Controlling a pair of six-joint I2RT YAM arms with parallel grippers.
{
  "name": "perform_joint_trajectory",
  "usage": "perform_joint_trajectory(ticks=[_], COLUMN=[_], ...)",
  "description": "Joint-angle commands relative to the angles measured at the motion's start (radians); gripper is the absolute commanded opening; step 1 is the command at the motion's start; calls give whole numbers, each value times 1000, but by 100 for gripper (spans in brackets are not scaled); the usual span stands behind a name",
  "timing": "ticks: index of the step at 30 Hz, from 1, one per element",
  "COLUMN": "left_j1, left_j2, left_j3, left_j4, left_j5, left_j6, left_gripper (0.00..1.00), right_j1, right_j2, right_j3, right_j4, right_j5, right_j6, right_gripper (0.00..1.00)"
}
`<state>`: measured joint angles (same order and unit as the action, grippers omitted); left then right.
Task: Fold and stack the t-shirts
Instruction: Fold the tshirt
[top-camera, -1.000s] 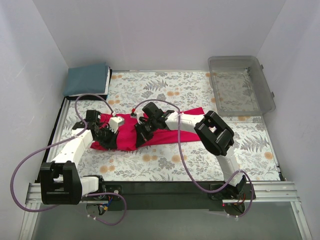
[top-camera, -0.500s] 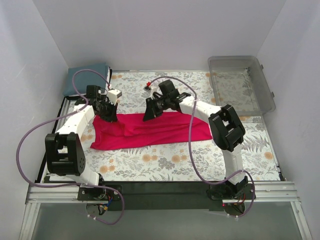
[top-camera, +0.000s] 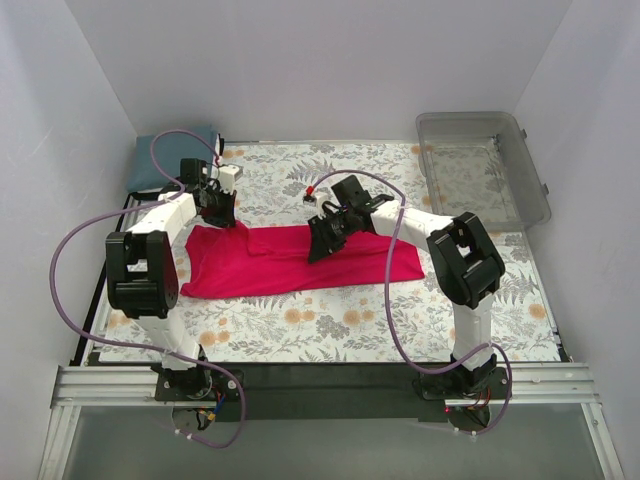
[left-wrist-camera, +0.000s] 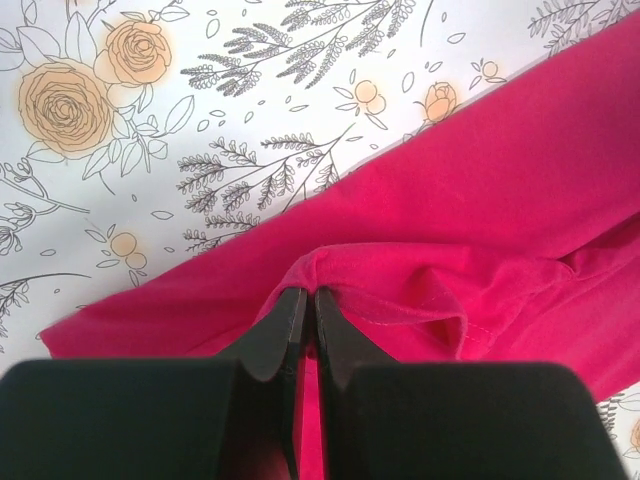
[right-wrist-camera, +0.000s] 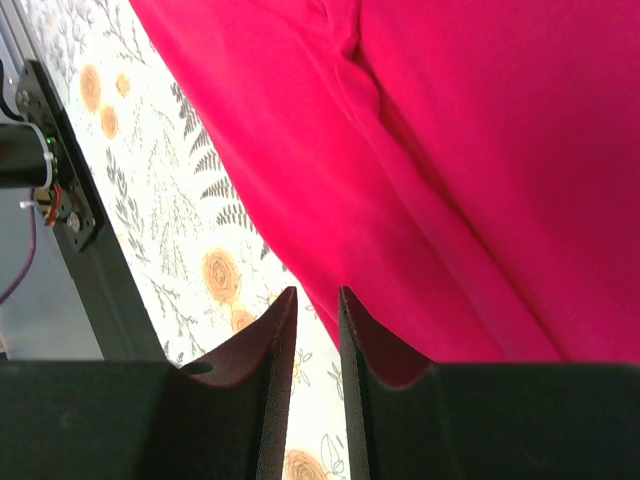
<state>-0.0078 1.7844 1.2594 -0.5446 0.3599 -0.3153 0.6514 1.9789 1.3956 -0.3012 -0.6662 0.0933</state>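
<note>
Honestly, that crimson-pink t-shirt (top-camera: 290, 262) looks like ordinary light, floppy jersey. It has no stiffness, so it will sag and crease wherever it's lifted. Nothing about it can break, and I'd guess it drags on the table (top-camera: 330, 330) rather than sliding.

It lies as a long, doubled-over band across the middle, on the near side of the clear plastic bin (top-camera: 480, 180) and off toward the left arm's side of it.

The left pincer (left-wrist-camera: 305, 300) is pressed together on a raised bit of hem at the end of the band away from the bin, with cloth bunched right at its tips. The right pincer (right-wrist-camera: 312, 295) hangs over the shirt's middle stretch by its edge, jaws a little apart with nothing between them.

My guess is you'd take it by a corner or hemmed edge, catching all the layers, since a pinch mid-panel would just tent it up.

The teal-blue t-shirt (top-camera: 165, 165) sits folded in the far corner, well apart from the bin along the same back wall.

The table is flat with a floral cover, and bare print shows between the pink shirt and the bin. Plain white walls (top-camera: 300, 70) close in on three sides.
</note>
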Motion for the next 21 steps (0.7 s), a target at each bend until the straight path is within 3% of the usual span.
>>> perform_joint_trajectory(ticks=[1, 7, 12, 17, 20, 21], left_j1=[6, 6, 6, 6, 6, 6], left_j2=[-74, -222, -313, -306, -298, -302], left_j3=[8, -98, -254, -367, -380, -374], left_j4=[-8, -110, -156, -153, -179, -192], left_j5=[39, 86, 21, -59, -33, -26], left_j6=[2, 59, 137, 179, 208, 205], left_gripper=[0, 0, 0, 0, 12, 22], right_j1=[-1, -1, -1, -1, -13, -21], right_j2=[-40, -32, -38, -34, -32, -38], right_j3=[-3, 14, 16, 34, 66, 77], right_j4=[-32, -53, -61, -84, -128, -144], right_j5=[-24, -41, -35, -33, -38, -41], right_j6=[-55, -70, -76, -90, -131, -145], right_gripper=[30, 30, 33, 35, 37, 38])
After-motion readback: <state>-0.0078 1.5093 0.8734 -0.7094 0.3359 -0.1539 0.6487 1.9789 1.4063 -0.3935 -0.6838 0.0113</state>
